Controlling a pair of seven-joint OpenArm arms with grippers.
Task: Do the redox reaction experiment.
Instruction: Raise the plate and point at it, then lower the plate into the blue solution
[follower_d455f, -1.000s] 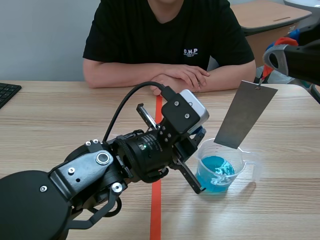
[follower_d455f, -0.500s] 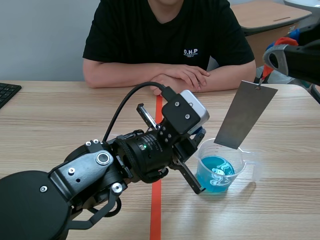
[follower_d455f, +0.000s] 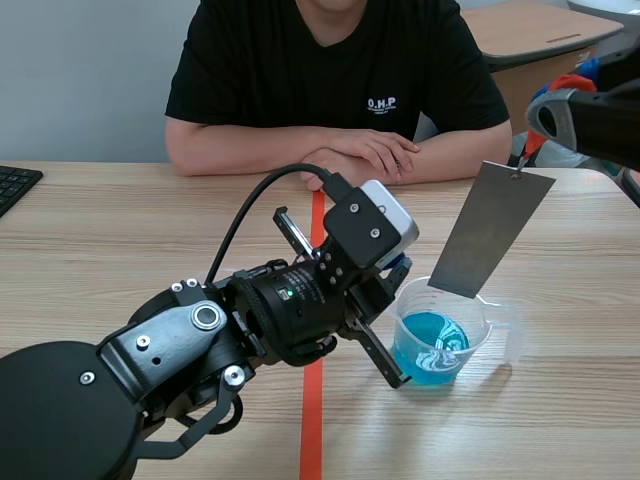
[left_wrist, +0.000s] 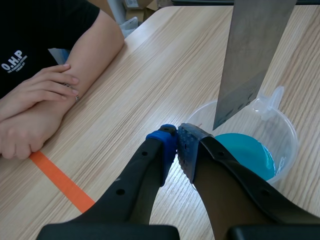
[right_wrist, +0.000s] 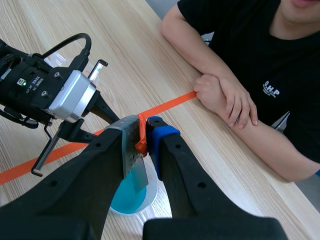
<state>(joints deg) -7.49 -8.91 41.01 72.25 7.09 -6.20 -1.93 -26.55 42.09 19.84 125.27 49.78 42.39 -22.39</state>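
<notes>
Metal sheet (follower_d455f: 490, 230): flat, matt grey rectangle, hanging tilted. Its lower edge is over the beaker's mouth.
Beaker (follower_d455f: 440, 335): clear, round and spouted, standing on the table. It holds blue liquid (follower_d455f: 428, 352).
Right gripper (right_wrist: 142, 132): clamped on an orange-red holder (right_wrist: 142, 140) at the sheet's top.
Left gripper (left_wrist: 176, 145): pads pressed together on nothing, just beside the beaker at its 9 o'clock.
Table (follower_d455f: 100, 230): pale wood grain.
Person (follower_d455f: 330, 60): black T-shirt, forearms folded on the table, at 12 o'clock.

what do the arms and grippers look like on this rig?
Both arms black. Left arm: rounded joints with silver bolts, a silver-white camera box and looping black cable. Right arm has a grey ring. The left gripper and right gripper each have thick black fingers with one blue, one grey dotted pad.
</notes>
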